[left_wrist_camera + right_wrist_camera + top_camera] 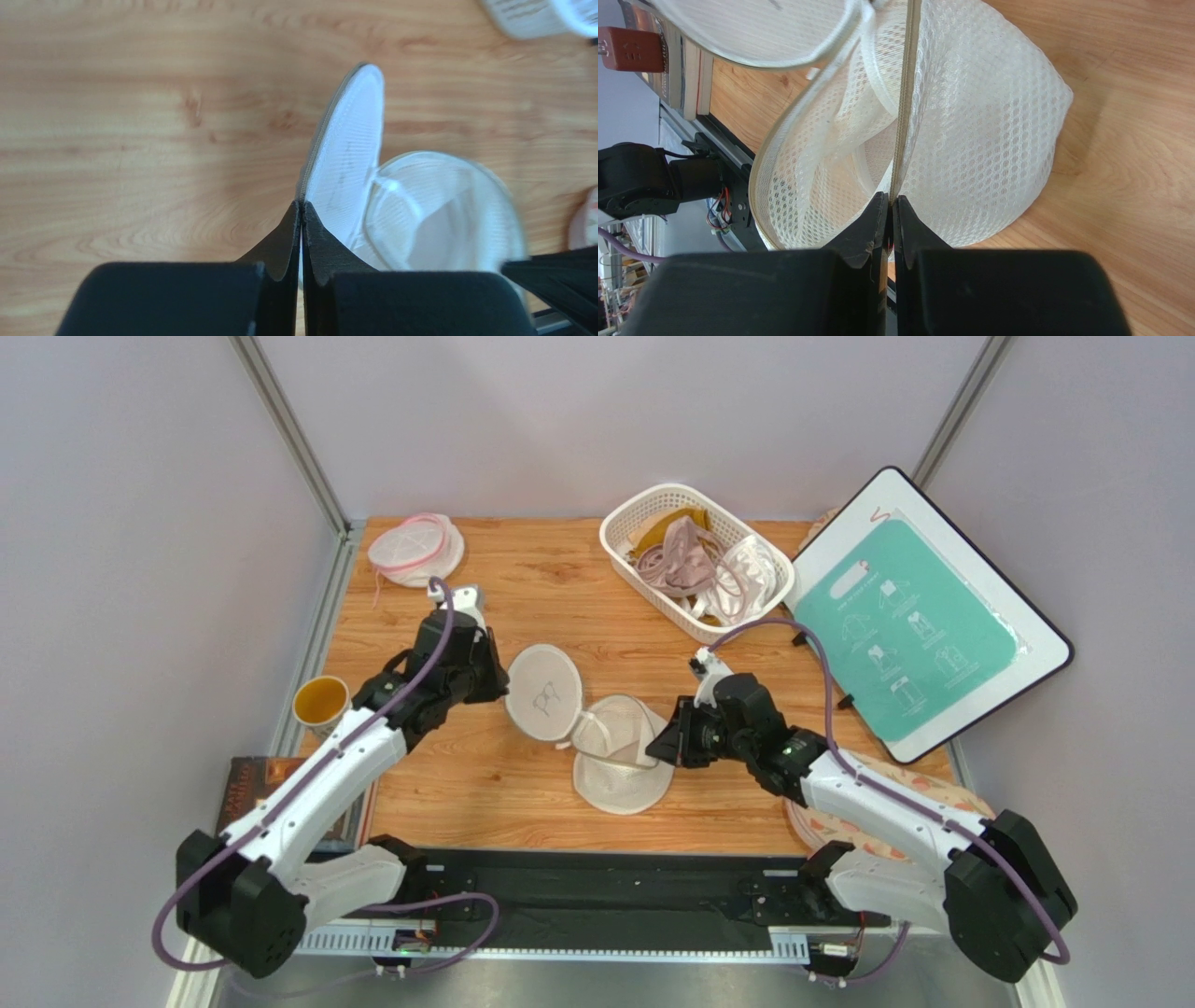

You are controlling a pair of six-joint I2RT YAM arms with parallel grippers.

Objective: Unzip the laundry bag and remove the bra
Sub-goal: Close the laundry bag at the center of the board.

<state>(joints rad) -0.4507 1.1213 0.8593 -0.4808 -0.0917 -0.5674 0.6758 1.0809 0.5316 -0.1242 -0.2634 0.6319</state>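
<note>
- The laundry bag [622,763] is lying at the centre of the wooden table [463,784]. It is unzipped, and its round flap [544,695] is standing open at ten o'clock from the bag's body.
- The left claw [491,679] is reaching in from nine o'clock of the flap. Its fingers [281,241] are pressed together and pinching the flap's rim, which is rising out from between the tips in the left wrist view.
- The right claw [665,742] is meeting the bag's body from three o'clock. Its fingers [864,231] are squeezed together on the thin edge band [901,105] of the opening.
- In the right wrist view, the opening is showing white mesh walls and white bands inside.
- The bra [685,560] is lying in the white basket [641,504] at one o'clock on the table, well apart from the bag. It is tangled with a mustard-yellow garment [654,546] and a white garment [755,567].
- A small round mesh pouch [415,549] with a pink rim is sitting at eleven o'clock.
- A yellow cup [321,702] is standing at nine o'clock by the table's left edge.
- A board [926,616] with a teal sheet is resting at two o'clock.
</note>
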